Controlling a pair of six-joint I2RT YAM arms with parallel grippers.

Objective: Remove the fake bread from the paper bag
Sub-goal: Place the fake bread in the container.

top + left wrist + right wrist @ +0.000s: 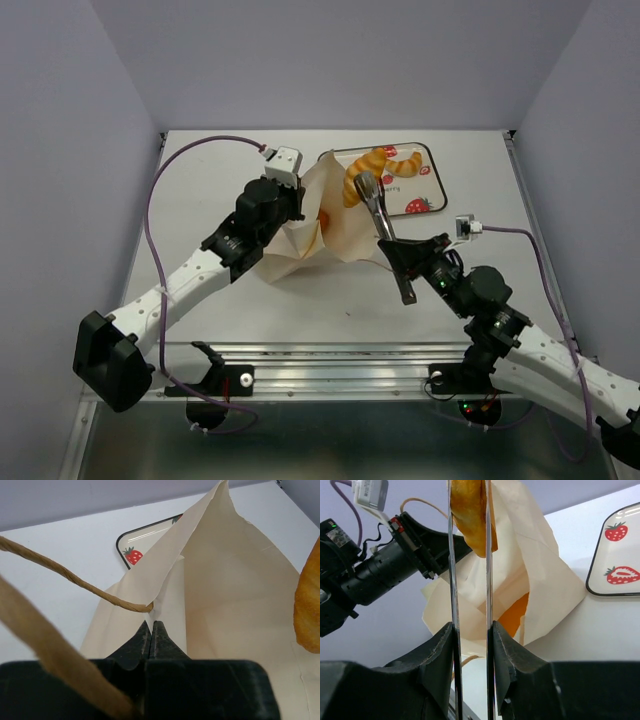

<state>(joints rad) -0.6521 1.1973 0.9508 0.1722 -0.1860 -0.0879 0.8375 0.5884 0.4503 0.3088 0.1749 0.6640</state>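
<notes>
Left claw (pixel 152 630) is pinching together on the paper bag (pixel 235 590) rim, mid-surface toward the far edge. Right claw (pixel 366 187) is clamping one fake bread (pixel 468 520) with metal tongs above the bag mouth. A croissant (pixel 405 165) is lying on the tray (pixel 433 180). An orange piece (pixel 512 615) is showing inside, yet to come out.

I see a white table (pixel 330 300) carrying a crumpled tan paper bag (pixel 300 245) and, just beside it, a strawberry-patterned tray (pixel 415 185).
</notes>
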